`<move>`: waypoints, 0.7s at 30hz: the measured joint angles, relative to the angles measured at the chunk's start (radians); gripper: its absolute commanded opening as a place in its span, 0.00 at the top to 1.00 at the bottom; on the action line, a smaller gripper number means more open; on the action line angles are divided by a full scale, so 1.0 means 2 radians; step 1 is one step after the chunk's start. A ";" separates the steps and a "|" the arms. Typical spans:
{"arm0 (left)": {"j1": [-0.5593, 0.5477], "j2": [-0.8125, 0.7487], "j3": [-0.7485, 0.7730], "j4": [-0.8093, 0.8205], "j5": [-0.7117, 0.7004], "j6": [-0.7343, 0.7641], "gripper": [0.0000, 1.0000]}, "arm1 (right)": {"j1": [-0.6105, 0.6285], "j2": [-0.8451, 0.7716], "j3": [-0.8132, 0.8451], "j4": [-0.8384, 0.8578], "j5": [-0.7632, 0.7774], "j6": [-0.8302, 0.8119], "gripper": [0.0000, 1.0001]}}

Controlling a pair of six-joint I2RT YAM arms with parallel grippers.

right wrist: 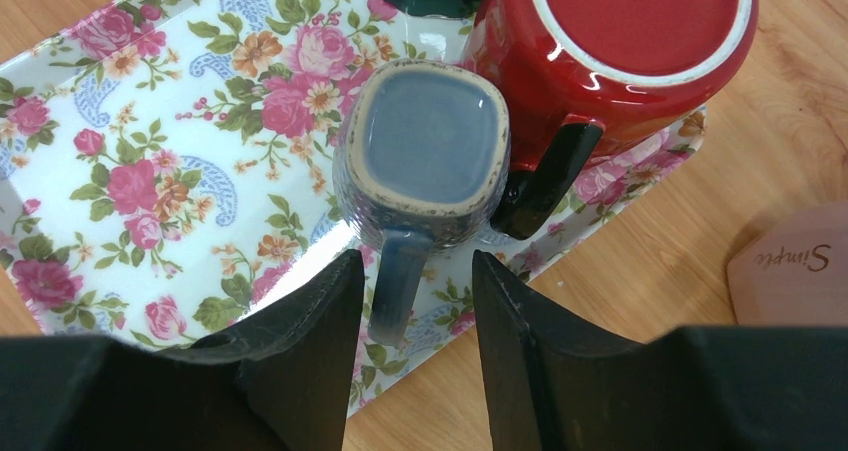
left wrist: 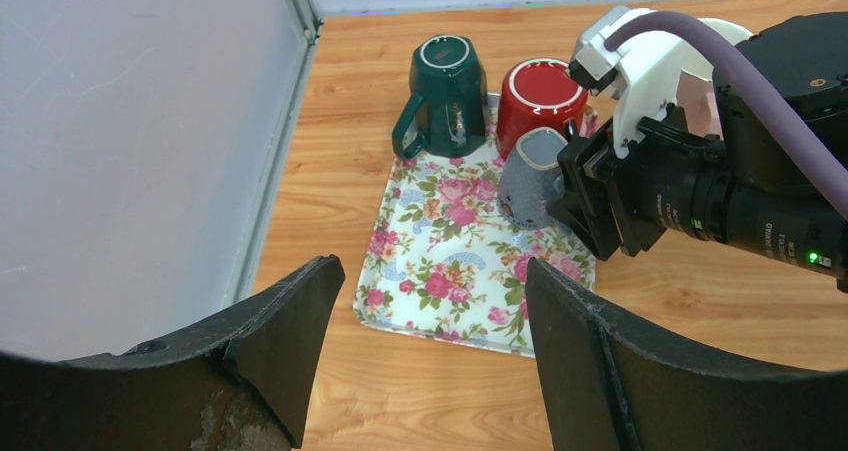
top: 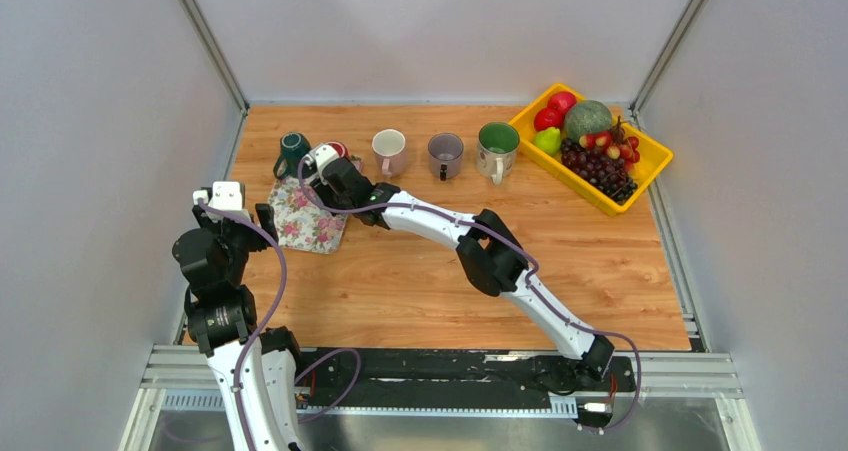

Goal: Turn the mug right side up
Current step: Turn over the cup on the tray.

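A floral tray [left wrist: 450, 271] holds three mugs, all upside down: a green one [left wrist: 447, 81], a red one [left wrist: 535, 96] and a blue-grey one [left wrist: 530, 176]. In the right wrist view the blue-grey mug [right wrist: 425, 141] stands base up beside the red mug [right wrist: 640, 31], its handle [right wrist: 398, 286] pointing at me. My right gripper [right wrist: 412, 301] is open, its jaws on either side of that handle with small gaps. My left gripper [left wrist: 430, 301] is open and empty, held high near the tray's left side.
Three upright mugs stand in a row at the back: pink [top: 389, 151], grey [top: 445, 154] and green-lined [top: 497, 148]. A yellow basket [top: 650, 156] of fruit is at the back right. The left wall [left wrist: 130, 151] is close to the tray.
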 measured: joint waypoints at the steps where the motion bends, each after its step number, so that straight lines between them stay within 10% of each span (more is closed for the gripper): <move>1: 0.000 0.000 0.000 0.000 0.000 0.000 0.22 | 0.000 0.001 0.000 -0.001 0.001 0.000 0.53; 21: 0.001 0.000 0.000 0.000 -0.001 0.000 0.21 | -0.003 0.002 0.013 0.000 0.002 0.003 0.62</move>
